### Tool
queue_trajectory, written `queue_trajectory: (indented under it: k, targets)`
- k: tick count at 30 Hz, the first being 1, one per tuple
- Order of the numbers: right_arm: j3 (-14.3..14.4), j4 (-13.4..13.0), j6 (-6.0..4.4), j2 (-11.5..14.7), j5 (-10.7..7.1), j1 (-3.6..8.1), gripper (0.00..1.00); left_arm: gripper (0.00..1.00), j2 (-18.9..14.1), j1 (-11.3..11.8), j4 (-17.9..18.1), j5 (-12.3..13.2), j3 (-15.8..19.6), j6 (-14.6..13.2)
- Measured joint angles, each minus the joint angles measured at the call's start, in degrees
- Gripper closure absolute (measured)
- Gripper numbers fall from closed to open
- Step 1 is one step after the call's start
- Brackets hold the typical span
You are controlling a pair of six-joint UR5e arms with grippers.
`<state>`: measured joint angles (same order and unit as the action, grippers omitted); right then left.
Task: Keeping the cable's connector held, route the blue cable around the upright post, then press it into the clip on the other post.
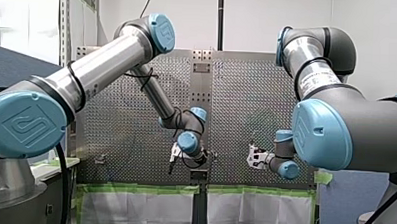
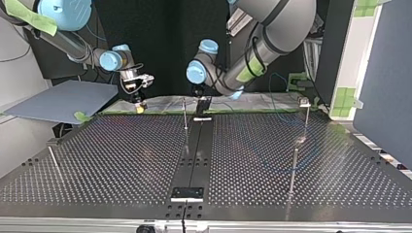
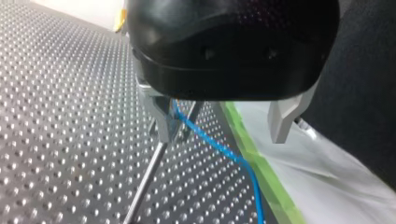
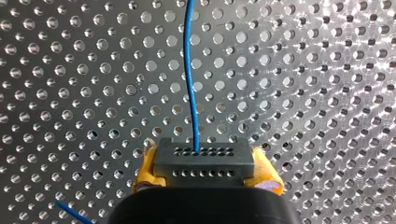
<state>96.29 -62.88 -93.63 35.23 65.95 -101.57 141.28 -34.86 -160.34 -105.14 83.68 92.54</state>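
The blue cable (image 4: 189,79) leaves the dark connector (image 4: 203,161) and runs straight ahead over the perforated table (image 3: 56,116). In the left wrist view the cable passes just beside the top of the thin middle post (image 3: 147,177) and then trails off toward the green tape (image 3: 261,172) at the table's edge, with a white sheet (image 3: 327,177) beyond it. The yellow pads (image 4: 145,170) of my right gripper (image 4: 205,173) are closed tight on the connector's two sides. My left gripper (image 3: 222,133) hangs at the middle post with its metal fingers (image 3: 282,116) spread wide, gripping nothing. One finger stands right at the post's top with the cable close along its inner side, but I cannot tell whether they touch. In the top view two more posts stand well apart from the middle post on my left arm's side, one with a small block at its top (image 2: 305,103) and a plain one (image 2: 294,167) nearer the camera. A leaning post (image 2: 52,160) stands far off on the other side. Bare plate lies between them all, except for the blue cable.
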Motion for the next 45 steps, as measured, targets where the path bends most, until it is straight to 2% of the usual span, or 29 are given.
queue_trajectory:
  k: [15,24,35,45]
  targets:
    - [0.0,0.1,-0.14,-0.1,-0.55,0.01,1.00,0.00,-0.7,-3.7,3.2,-0.2,2.0,1.2]
    - [0.0,0.3,-0.16,-0.1,-0.56,0.00,1.00,0.00,-0.7,-3.5,6.2,-1.0,2.0,3.7]
    - [0.0,0.2,-0.61,-0.2,-1.64,0.00,1.00,0.00,-0.7,-3.5,5.9,-1.5,2.0,4.5]
    - [0.0,0.3,-0.69,-0.2,-1.78,0.17,1.00,0.00,-0.7,-3.7,5.9,-1.6,2.0,5.8]
